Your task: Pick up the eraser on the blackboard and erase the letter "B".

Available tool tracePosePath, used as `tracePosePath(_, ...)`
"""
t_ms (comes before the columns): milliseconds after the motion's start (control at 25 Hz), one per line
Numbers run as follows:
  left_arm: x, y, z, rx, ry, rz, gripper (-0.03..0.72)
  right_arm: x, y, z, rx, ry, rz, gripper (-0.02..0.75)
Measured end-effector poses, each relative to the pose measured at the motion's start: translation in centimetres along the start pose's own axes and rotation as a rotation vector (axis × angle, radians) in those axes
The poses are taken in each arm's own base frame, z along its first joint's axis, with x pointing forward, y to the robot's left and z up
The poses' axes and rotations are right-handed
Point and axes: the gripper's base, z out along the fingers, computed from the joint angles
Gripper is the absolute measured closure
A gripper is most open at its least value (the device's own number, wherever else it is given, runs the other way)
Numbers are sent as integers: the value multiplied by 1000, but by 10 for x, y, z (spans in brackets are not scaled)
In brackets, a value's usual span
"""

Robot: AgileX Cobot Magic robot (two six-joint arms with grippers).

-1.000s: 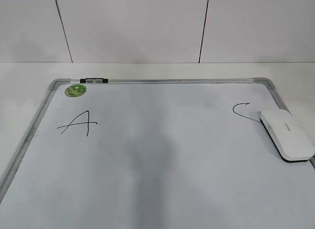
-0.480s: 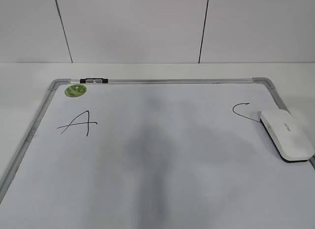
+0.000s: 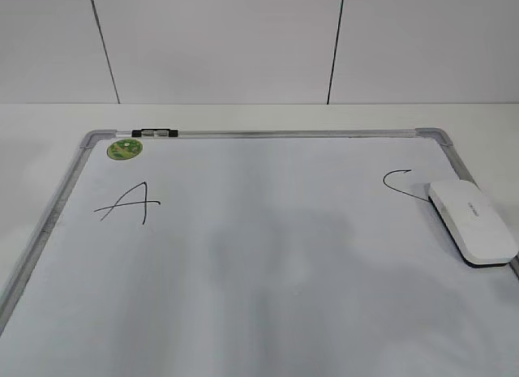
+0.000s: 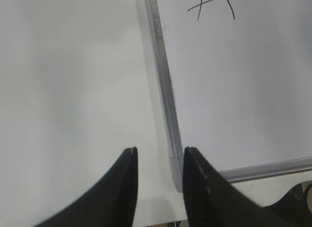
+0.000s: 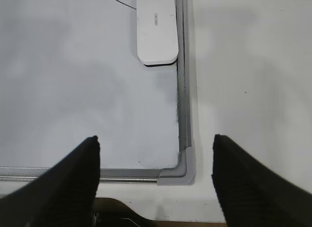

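Nothing moved; eraser [image 3: 473, 223] lies untouched; right jaws spread wide, left jaws narrowly parted, both empty

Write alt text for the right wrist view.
The open right claw hangs above the near right corner of the whiteboard, holding nothing. Farther along, the white eraser lies flat on the board against its right frame, beside a black marker stroke.

The exterior camera looks down at a slant over my whiteboard [image 3: 268, 312] toward the far wall. My left wrist camera hangs above its near left corner, my right above the near right corner; the right and exterior views share the eraser [image 5: 156, 28].
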Motion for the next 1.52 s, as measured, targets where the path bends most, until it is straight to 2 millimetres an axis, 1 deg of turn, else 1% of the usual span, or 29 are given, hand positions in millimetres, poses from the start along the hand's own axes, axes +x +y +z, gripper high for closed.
tracePosePath(120, 27, 0, -2, -8, -17, 4, 452, 10, 0, 5, 0, 7, 0, 186)
tracePosePath(240, 53, -1, -5, -19, -69, 9, 452, 17, -1, 9, 1, 6, 1, 187)
tracePosePath(440, 88, -2, -11, -27, -225, 15, 452, 27, -1, 19, 4, -7, -16, 187)
tracePosePath(560, 105, -3, -11, -29, -272, 18, 452, 30, -1, 19, 6, -27, -26, 186)
tracePosePath(680, 121, -3, -5, -30, -294, 19, 452, 32, -1, 15, 7, -65, -43, 186)
tracePosePath(800, 136, -3, 6, -31, -301, 19, 452, 37, -1, 11, 9, -103, -58, 186)
tracePosePath(960, 145, -4, 3, -31, -401, 22, 452, 48, -1, 5, 14, -183, -69, 187)
tracePosePath(1200, 156, -5, 0, -32, -471, 26, 452, 61, 0, -7, 20, -314, -75, 187)
tracePosePath(1360, 160, -5, -3, -31, -502, -1, 452, 69, -1, -1, 20, -265, -76, 187)
tracePosePath(1520, 160, -2, -3, -45, -505, -50, 452, 70, -1, 0, 21, -252, -78, 187)
